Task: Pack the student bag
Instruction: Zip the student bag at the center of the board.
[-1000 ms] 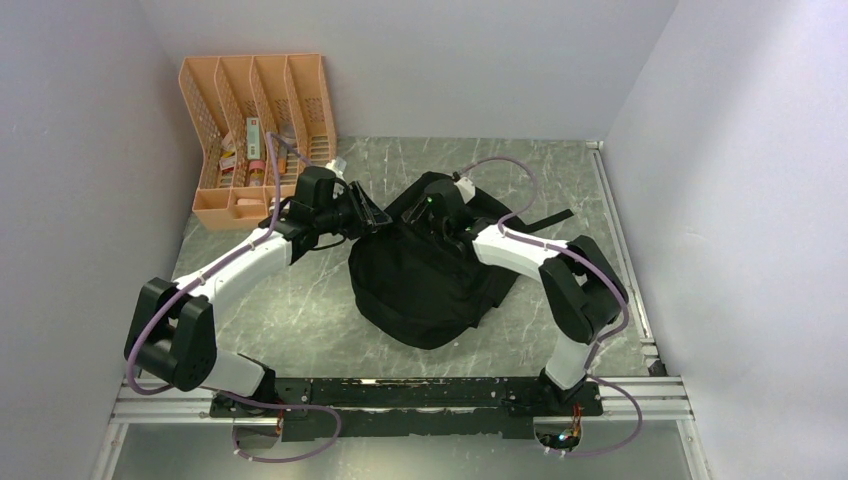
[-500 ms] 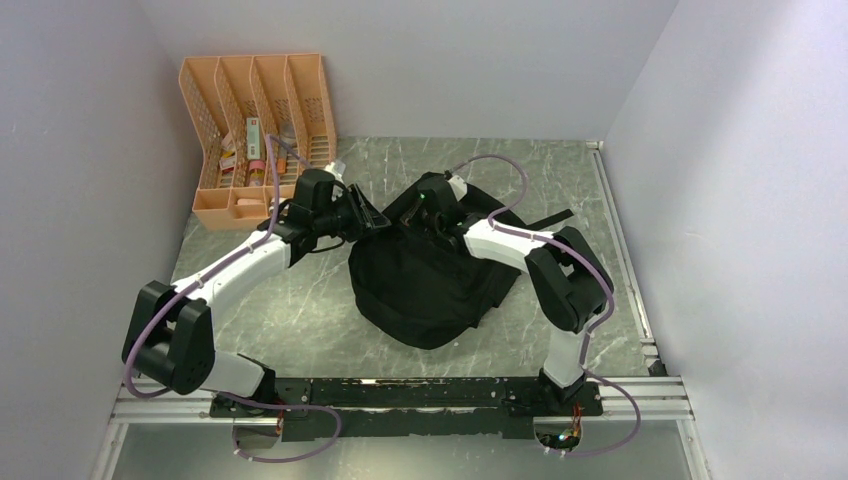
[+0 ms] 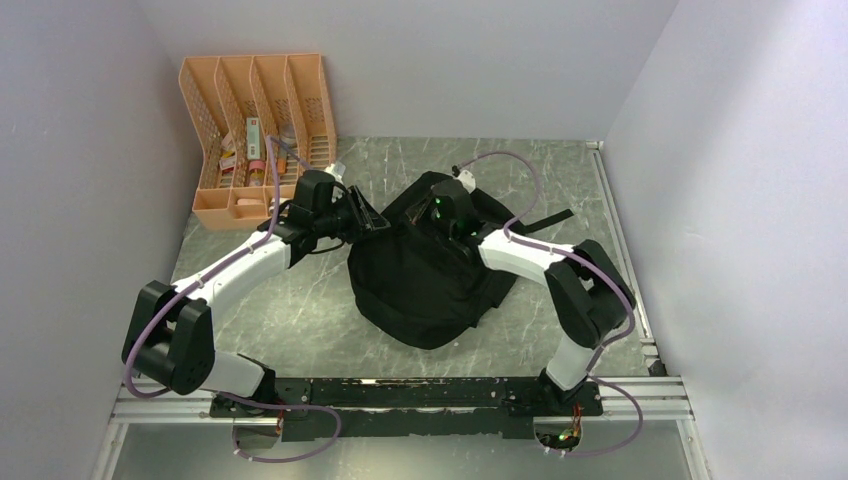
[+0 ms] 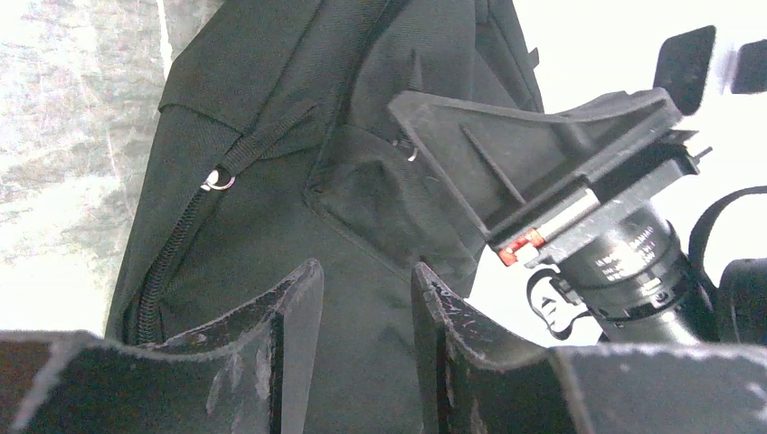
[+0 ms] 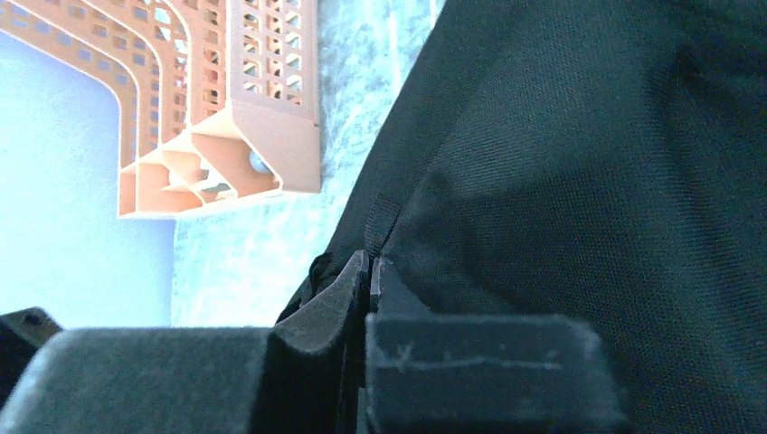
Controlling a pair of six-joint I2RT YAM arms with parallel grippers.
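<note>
Our student bag (image 3: pixel 425 285) lies in the middle of the tabletop (image 3: pixel 300 310), and it looks closed. Our right gripper (image 5: pixel 369 267) has its fingers pressed tight together near the bag's far edge, and they seem to pinch a small cloth tab (image 5: pixel 381 220). Our left gripper (image 4: pixel 364 271) is at the bag's far left side, fingers partly apart; we cannot tell if it holds cloth. We think the zip must open now. We should pull the tab slowly along the zip, not upward, with the left side holding the bag down.
</note>
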